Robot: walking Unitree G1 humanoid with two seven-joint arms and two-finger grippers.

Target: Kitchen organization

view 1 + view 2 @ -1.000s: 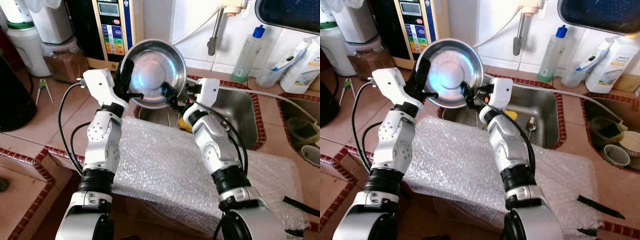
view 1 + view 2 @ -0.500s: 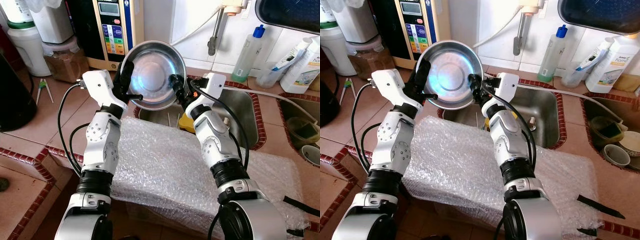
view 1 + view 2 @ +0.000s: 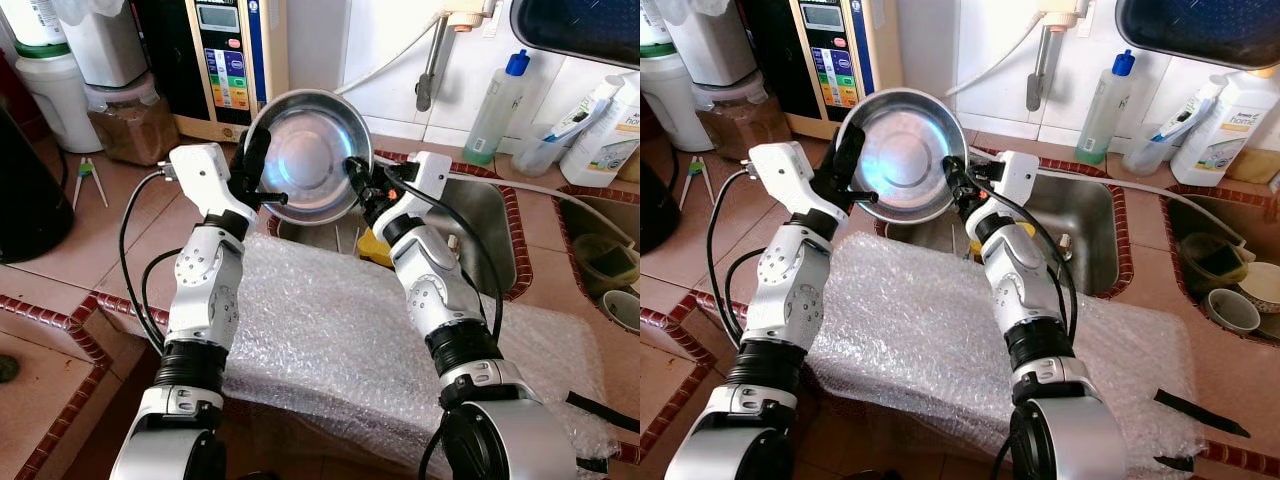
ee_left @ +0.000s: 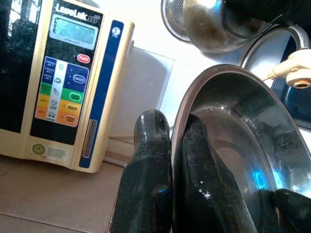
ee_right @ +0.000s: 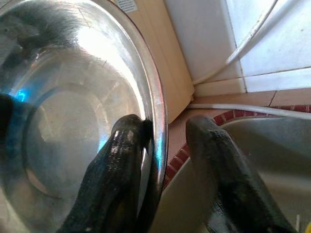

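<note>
A shiny steel bowl [image 3: 305,155] is held up on edge over the left end of the sink, its hollow facing me. My left gripper [image 3: 258,170] is shut on the bowl's left rim; in the left wrist view its two black fingers [image 4: 151,145] pinch the rim [image 4: 214,82] between them. My right gripper [image 3: 358,176] is at the bowl's right rim and stands open. In the right wrist view one finger [image 5: 121,150] lies against the inside of the bowl [image 5: 73,107], while the other finger [image 5: 214,145] is outside, apart from the rim.
A sheet of bubble wrap [image 3: 330,330] covers the counter edge under my arms. Behind it is the steel sink [image 3: 485,235] with a yellow item [image 3: 372,246] inside. A water machine [image 3: 228,60] stands at the back left, bottles [image 3: 497,105] at the back right, cups [image 3: 620,305] at the far right.
My right gripper is still at the bowl's right rim, one finger inside. The bowl and left gripper have shifted slightly down and right.
</note>
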